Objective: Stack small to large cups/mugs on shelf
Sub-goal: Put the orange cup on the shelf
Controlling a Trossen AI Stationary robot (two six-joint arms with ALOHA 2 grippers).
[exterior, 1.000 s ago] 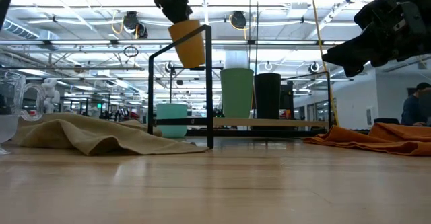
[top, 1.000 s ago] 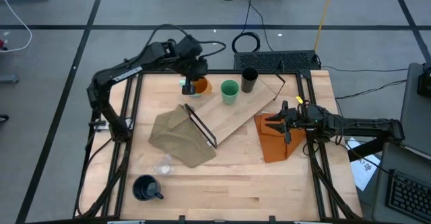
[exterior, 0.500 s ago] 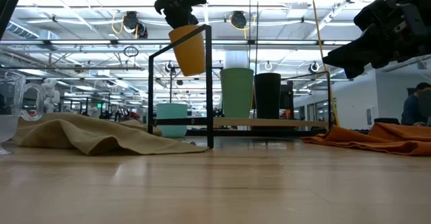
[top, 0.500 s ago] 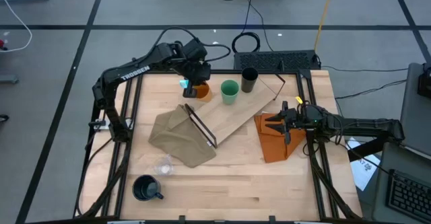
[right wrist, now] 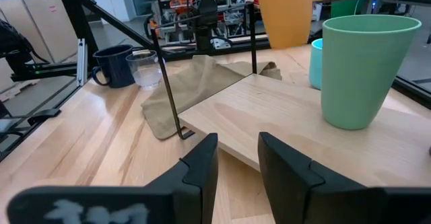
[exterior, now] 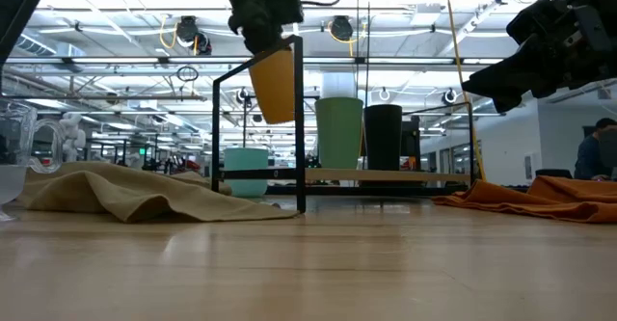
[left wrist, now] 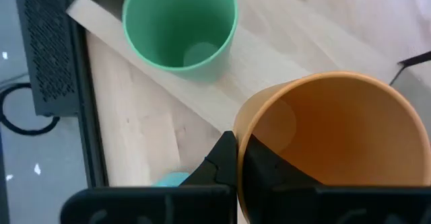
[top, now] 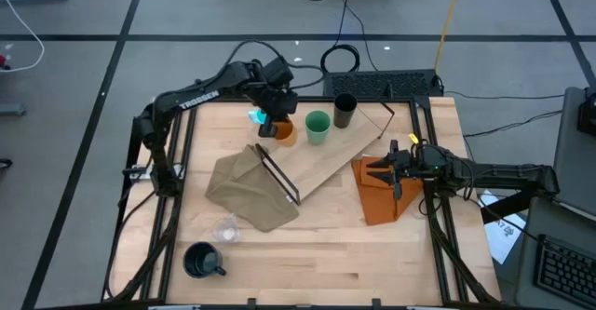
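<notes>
My left gripper (top: 276,120) is shut on the orange cup (top: 285,132) and holds it in the air above the far left part of the shelf (top: 331,154), a pale board with a black frame (exterior: 258,128). The green cup (top: 318,127) and black tumbler (top: 345,111) stand upright on the shelf. The cyan mug (exterior: 246,171) stands beyond the shelf's far left edge. On the near left of the table are the clear cup (top: 224,228) and the navy mug (top: 202,261). My right gripper (top: 384,172) waits open over the orange cloth (top: 380,198). My left gripper (left wrist: 239,165) holds the orange cup by its rim (left wrist: 244,126), one finger inside the cup and one outside. It comes from above, pointing down. The cup hangs below the fingers (exterior: 262,17), slightly tilted and lifted clear above the shelf.
An olive-tan cloth (top: 244,191) lies crumpled left of the shelf's frame. A black box (top: 386,85) and cables sit past the far edge. Bare table stretches along the near edge (top: 354,263). The right wrist view sees the shelf board (right wrist: 283,126) and green cup (right wrist: 360,69) ahead.
My left gripper has carried the orange cup toward the table's right, away from the cyan mug and closer to the green cup, and has lowered it somewhat. The cup stays in the same hold.
</notes>
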